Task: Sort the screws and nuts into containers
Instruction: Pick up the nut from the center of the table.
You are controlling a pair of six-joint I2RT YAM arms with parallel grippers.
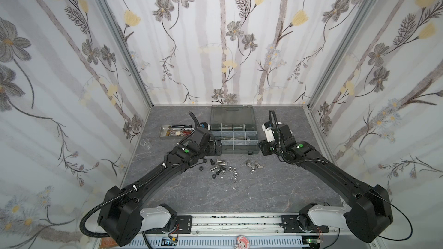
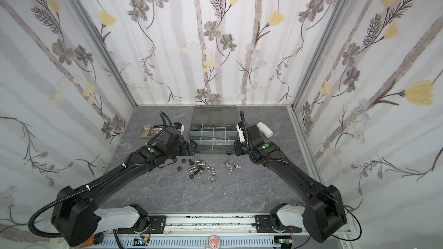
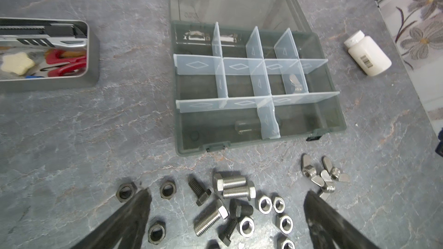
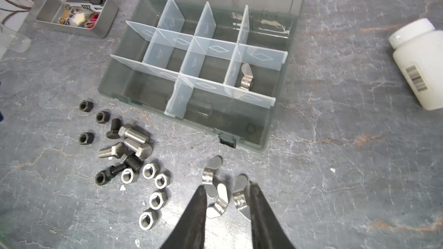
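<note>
The right tool (image 4: 227,186) stands narrow above the wing nuts (image 4: 239,200) on the worktop (image 4: 335,164), at 5 o'clock of the organizer box (image 4: 261,140); it pinches nothing yet. Grip the threaded body squarely, lift straight up, and release over the middle-row compartment (image 4: 263,75) at 3 o'clock. The left tool (image 3: 227,191) gapes wide, empty.

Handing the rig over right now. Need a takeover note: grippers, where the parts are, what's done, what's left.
Left gripper: wide open, empty, above the loose hardware.
Right gripper: jaws narrow but apart, over the loose wing nuts; no grip visible.
Organizer box: lid open, beyond the pile, between the arms.
Done: one wing nut in the middle row's end compartment, on the right arm's side.
Left: the loose wing nuts, silver hex bolts, black bolts, silver hex nuts and black hex nuts, all on the table in front of the box.
</note>
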